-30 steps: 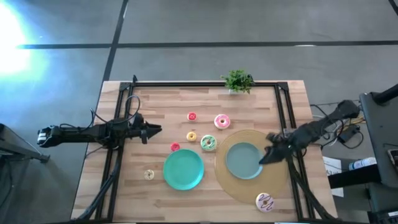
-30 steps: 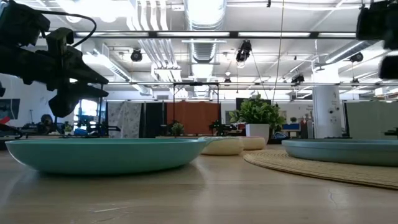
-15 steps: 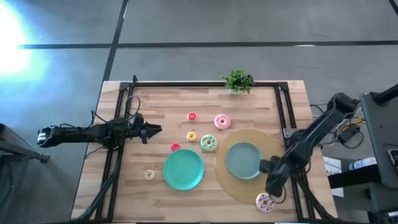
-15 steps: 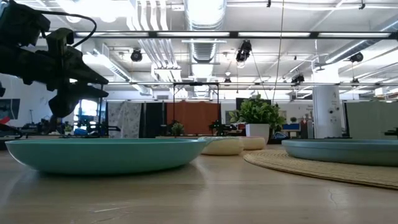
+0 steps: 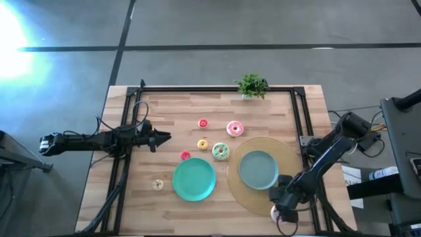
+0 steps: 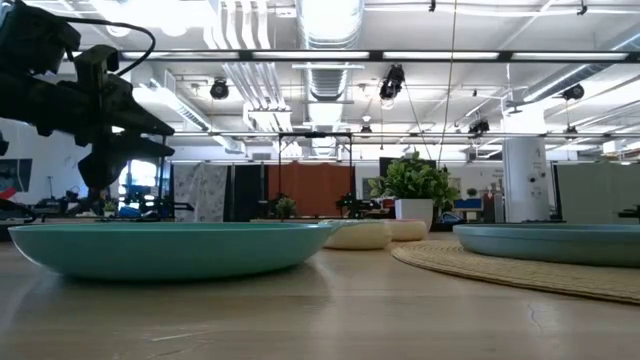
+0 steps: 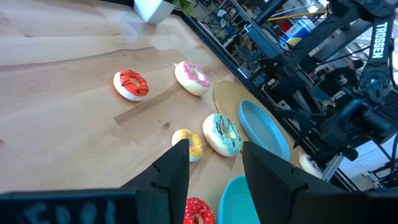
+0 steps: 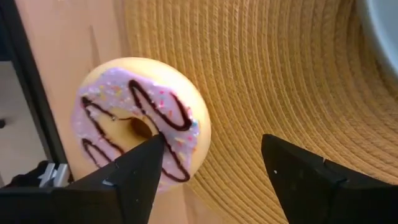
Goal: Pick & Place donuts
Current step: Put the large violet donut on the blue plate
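Note:
Six donuts lie flat on the wood table: red [image 5: 202,123], pink [image 5: 234,128], yellow [image 5: 202,145], green-white [image 5: 220,151], red [image 5: 185,155] and cream [image 5: 158,185]. A seventh, lilac-white with chocolate drizzle [image 8: 140,134], rests half on the woven mat's edge [image 8: 205,93] near the table's near right corner. My right gripper [image 5: 281,209] hangs open right over it, covering most of it in the high view. One finger [image 8: 134,177] stands over the ring and the other [image 8: 305,180] over the mat. My left gripper [image 5: 161,137] waits open at the table's left side, pointing toward the donuts [image 7: 215,146]. My right gripper comes at the lilac donut from above with its fingers spread. One fingertip [image 8: 154,144] overlaps the ring beside its hole, but I cannot tell whether it touches the frosting. The donut lies flat, partly on the mat and partly on the wood.
A teal plate [image 5: 194,179] sits near the table's middle, and a blue plate [image 5: 258,169] sits on the round woven mat [image 5: 247,197]. A potted plant [image 5: 251,85] stands at the far edge. A black frame rail [image 5: 309,164] runs along the right side. Bare wood lies at the near left.
My right gripper has swung from the blue plate's right rim toward the table's near edge and come down over the lilac donut at the near right corner, turning as it went. The donuts and plates have stayed put.

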